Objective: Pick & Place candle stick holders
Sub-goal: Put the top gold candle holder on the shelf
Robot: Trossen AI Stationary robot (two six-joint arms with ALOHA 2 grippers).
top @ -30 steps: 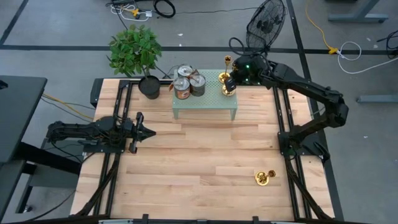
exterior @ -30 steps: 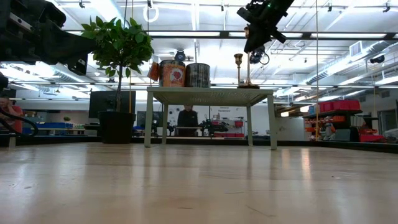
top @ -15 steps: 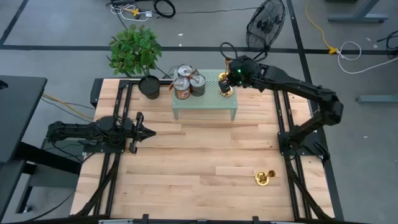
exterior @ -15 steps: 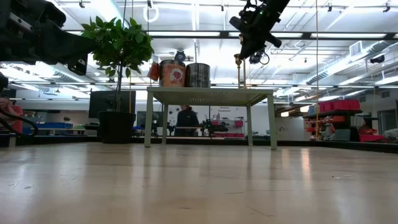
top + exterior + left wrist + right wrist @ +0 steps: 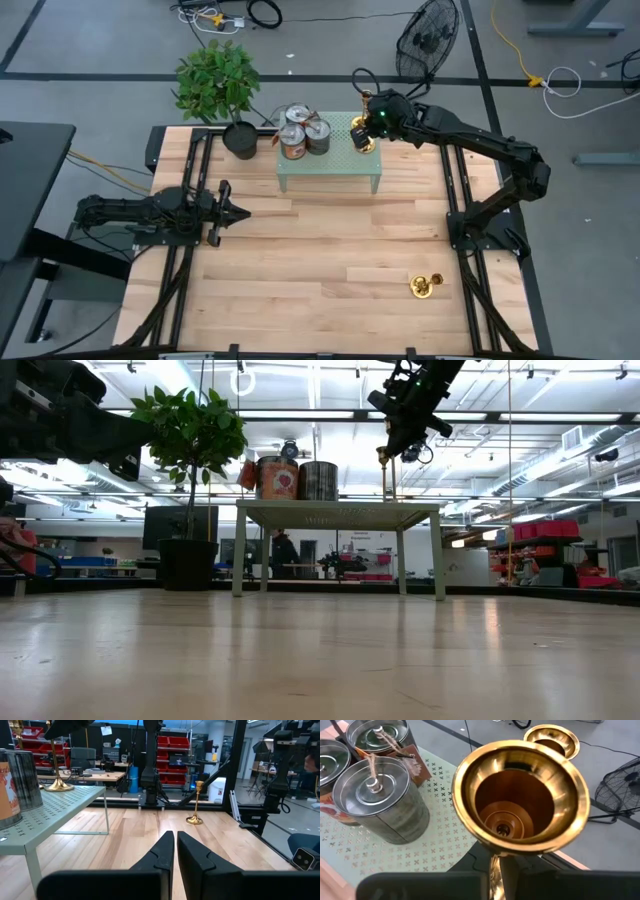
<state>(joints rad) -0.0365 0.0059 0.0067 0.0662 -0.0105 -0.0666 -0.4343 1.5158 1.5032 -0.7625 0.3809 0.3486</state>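
Three shiny brass candle stick holders with flared bases are in play. One stands alone on the pale wooden table (image 5: 300,250) near the right front corner (image 5: 424,287), well apart from everything else. A second is gripped by the right gripper (image 5: 366,124), and a third (image 5: 551,739) stands just behind it on the mint-green perforated metal stand (image 5: 330,170).

From where I stand, this looks like the placing step. The right gripper's fingers are closed narrowly on the thin stem of the held holder (image 5: 520,800), just under its wide cup, and the piece hangs upright over the right end of the stand. Whether its base already touches the stand top I cannot tell. The next move, I'd judge, calls for easing it straight down until the base sits flat, keeping clear of its neighbour, then letting go.

Round silver-lidded tins with twine pulls (image 5: 377,800) crowd the stand's other end, beside a potted green plant (image 5: 218,80).

Over at the left edge, the left gripper (image 5: 175,845) waits low above the boards with its fingers pressed nearly together, holding nothing.
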